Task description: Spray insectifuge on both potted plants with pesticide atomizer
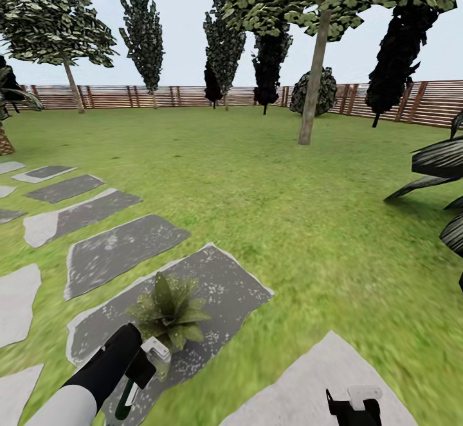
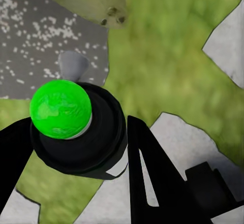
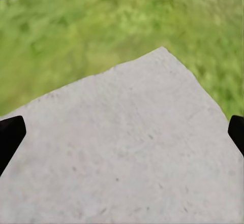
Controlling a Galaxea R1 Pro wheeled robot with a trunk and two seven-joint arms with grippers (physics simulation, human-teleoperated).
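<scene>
The spraying step was judged in hand: the pesticide atomizer (image 2: 76,132) was held clamped in the left gripper (image 1: 143,367) at 7 o'clock, beside a potted plant (image 1: 168,310), the right gripper (image 1: 354,403) spread empty; nozzle aiming was called for next.

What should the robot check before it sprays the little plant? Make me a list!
1. Bottle held: the left gripper is shut on the pesticide atomizer, black fingers on both sides of it. Ok.
2. Plant close by: one potted plant sits on a dark paving stone just ahead of that gripper. Ok.
3. Nozzle aimed at the leaves: cannot tell.
4. Second plant found: not ok, only one rosette is seen.
5. Right gripper out of the way: open, over a pale stone slab, apart from the plant. Ok.
</scene>
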